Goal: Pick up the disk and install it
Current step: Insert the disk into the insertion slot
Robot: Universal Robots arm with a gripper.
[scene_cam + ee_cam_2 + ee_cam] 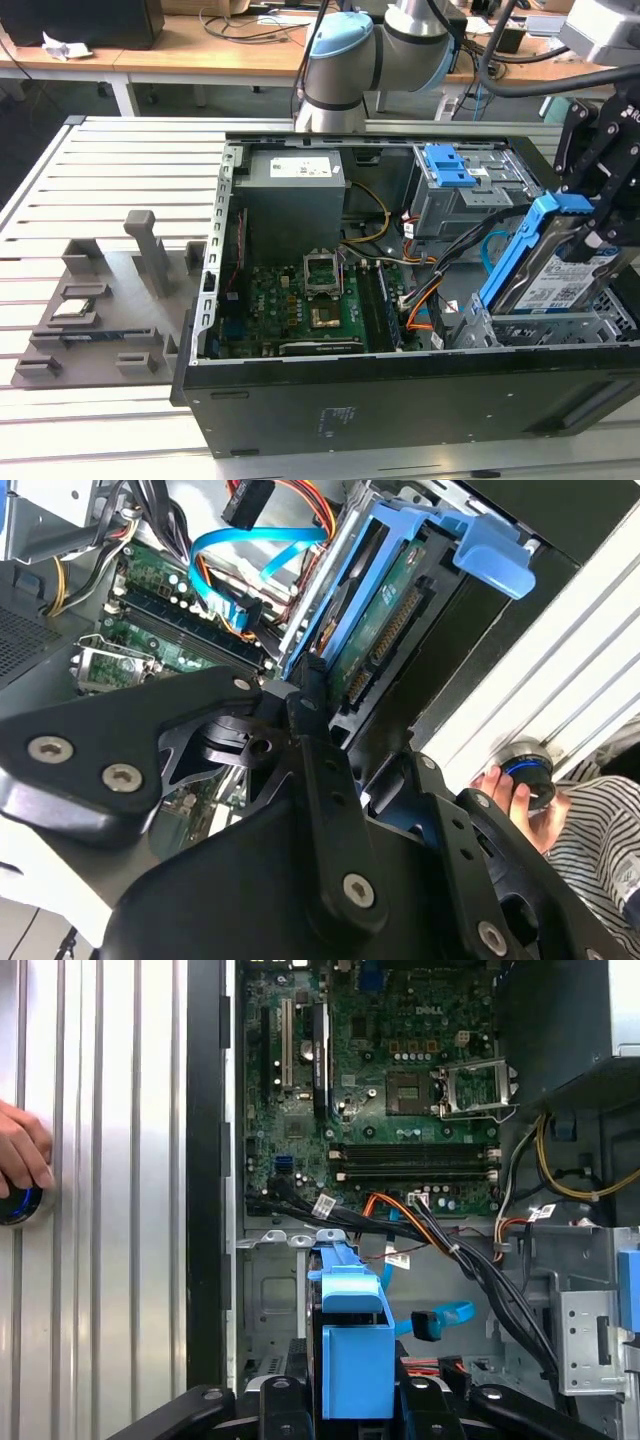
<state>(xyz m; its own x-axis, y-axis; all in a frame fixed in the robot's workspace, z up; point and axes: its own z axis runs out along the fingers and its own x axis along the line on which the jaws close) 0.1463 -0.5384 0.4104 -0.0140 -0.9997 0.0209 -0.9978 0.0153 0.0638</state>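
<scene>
The gripper [592,232] is closed on the disk [558,275], its black fingers [275,1392] pinching the blue carrier from both sides in the first wrist view. The disk is at the corner of the open case [400,400] on the exterior view's right, standing on edge over the metal cage [560,325]. It is not level. Its long axis runs on a steep slant, with the low end down at the cage near the cables and the high end, with the blue tab [562,205], up by the gripper. The labelled face is turned toward the exterior camera and somewhat upward. In the second wrist view the opposite face shows, a green circuit side [390,630] framed by the blue rail. I cannot tell whether the low end is touching the cage or just inside its rim. The board [300,300] lies flat in the case, well apart from the disk, and the case sits on a ribbed metal table [110,180]. A person's hand [20,1150] rests on a blue-lit knob [18,1205] on the table outside the case wall, with a striped sleeve [590,845] behind it
</scene>
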